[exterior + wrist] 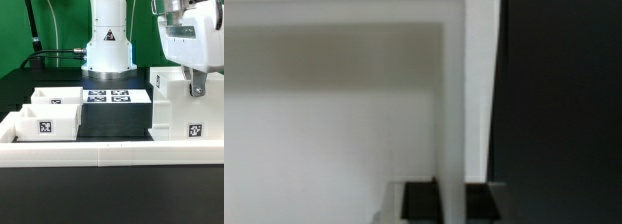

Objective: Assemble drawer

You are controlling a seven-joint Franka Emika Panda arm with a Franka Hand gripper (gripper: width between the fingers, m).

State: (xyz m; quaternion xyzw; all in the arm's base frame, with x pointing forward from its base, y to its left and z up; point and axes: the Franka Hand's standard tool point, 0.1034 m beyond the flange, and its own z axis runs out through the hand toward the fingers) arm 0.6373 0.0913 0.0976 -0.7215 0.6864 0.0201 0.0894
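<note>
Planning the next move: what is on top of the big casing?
The gripper stands over the casing, its fingers astride one thin wall. Nothing else shows on top. The casing's inside is hidden behind its front wall and the gripper.

Reading the exterior view as a dial centred on the marker board [108, 97]: my base [106, 45] stands at twelve, the casing [185, 110] at three, and the rail [110, 152] runs along six. The rear tray [55, 97] and the front tray [45, 123] sit at nine. My gripper [196, 90] straddles the casing's wall.
</note>
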